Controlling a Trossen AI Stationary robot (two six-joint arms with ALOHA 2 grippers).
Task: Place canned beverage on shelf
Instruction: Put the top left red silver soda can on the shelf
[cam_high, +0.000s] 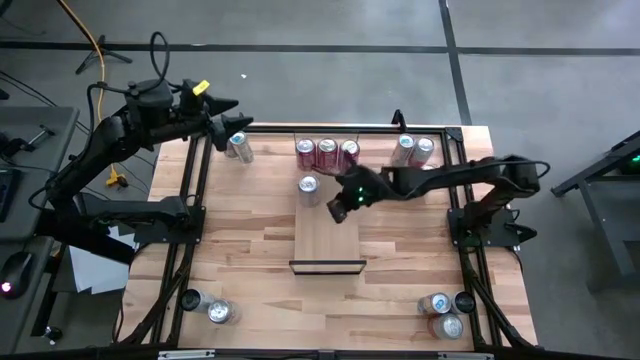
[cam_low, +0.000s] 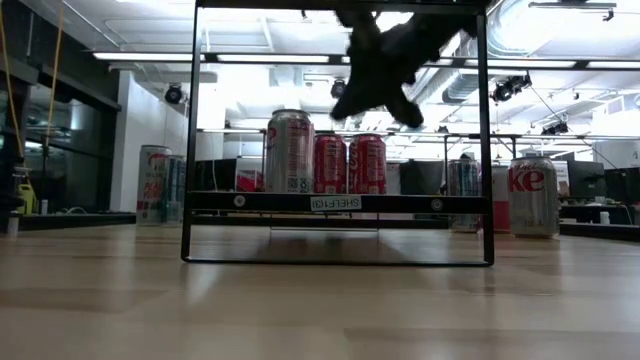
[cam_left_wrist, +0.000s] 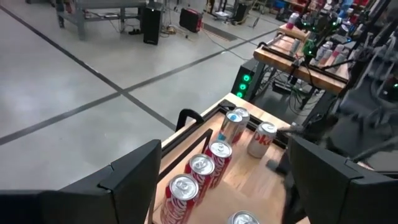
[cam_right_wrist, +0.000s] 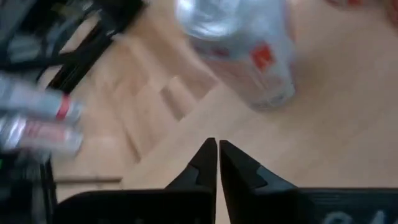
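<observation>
The shelf (cam_high: 328, 240) is a narrow light-wood panel in the middle of the table, with a dark strip at its near end (cam_low: 335, 203). A silver can (cam_high: 308, 188) stands upright on its base at the shelf's left edge. It also shows in the low view (cam_low: 290, 150) and the right wrist view (cam_right_wrist: 249, 50). My right gripper (cam_high: 338, 208) hovers above the shelf just right of that can, shut and empty (cam_right_wrist: 217, 152). My left gripper (cam_high: 224, 122) is open and empty at the far left, above another can (cam_high: 238, 147).
Three red cans (cam_high: 327, 152) stand in a row on the shelf's far end and two more cans (cam_high: 413, 149) stand at the far right. Further cans stand at the near left (cam_high: 218, 311) and near right (cam_high: 440, 312). Black frame rails (cam_high: 196, 200) run along the table's sides.
</observation>
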